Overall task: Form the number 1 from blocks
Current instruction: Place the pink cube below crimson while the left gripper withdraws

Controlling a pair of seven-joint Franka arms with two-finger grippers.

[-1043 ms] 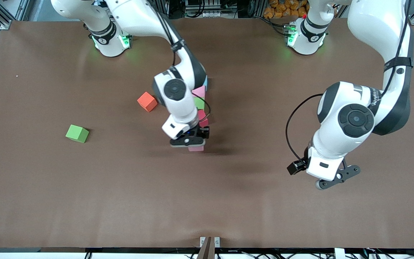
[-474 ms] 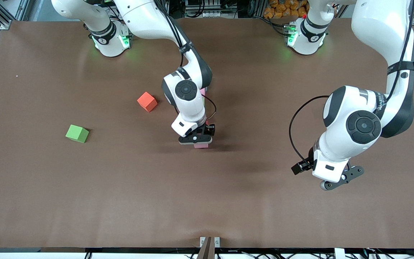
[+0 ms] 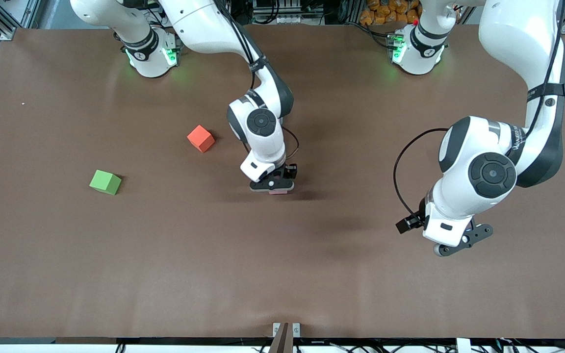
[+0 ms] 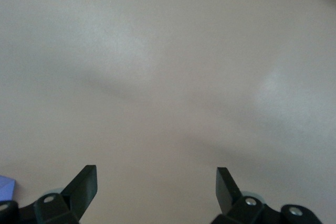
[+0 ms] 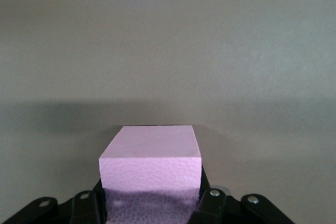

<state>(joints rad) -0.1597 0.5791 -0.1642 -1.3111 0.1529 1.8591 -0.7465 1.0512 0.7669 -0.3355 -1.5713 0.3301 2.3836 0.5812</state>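
Observation:
My right gripper (image 3: 273, 187) hangs low over the middle of the table, shut on a pink block (image 3: 278, 192). Only a sliver of that block shows under the hand. The right wrist view has the pink block (image 5: 150, 156) filling the right gripper (image 5: 151, 201), with bare table past it. I cannot tell whether it touches the table. An orange-red block (image 3: 201, 138) and a green block (image 3: 105, 182) lie loose toward the right arm's end. My left gripper (image 3: 460, 242) waits open and empty in the air, seen wide apart as the left gripper (image 4: 156, 177). A purple block's corner (image 4: 5, 186) peeks beside it.
The right arm's wrist and forearm (image 3: 261, 128) cover the table just past its hand, so anything lying there is hidden. The brown table (image 3: 165, 264) is bare between the blocks and the front camera. A small bracket (image 3: 286, 329) sits at the table's near edge.
The right gripper carried the pink block toward the left arm's end and lower. Its arm now hides the row of blocks that showed beside it. The left arm shifted only slightly.

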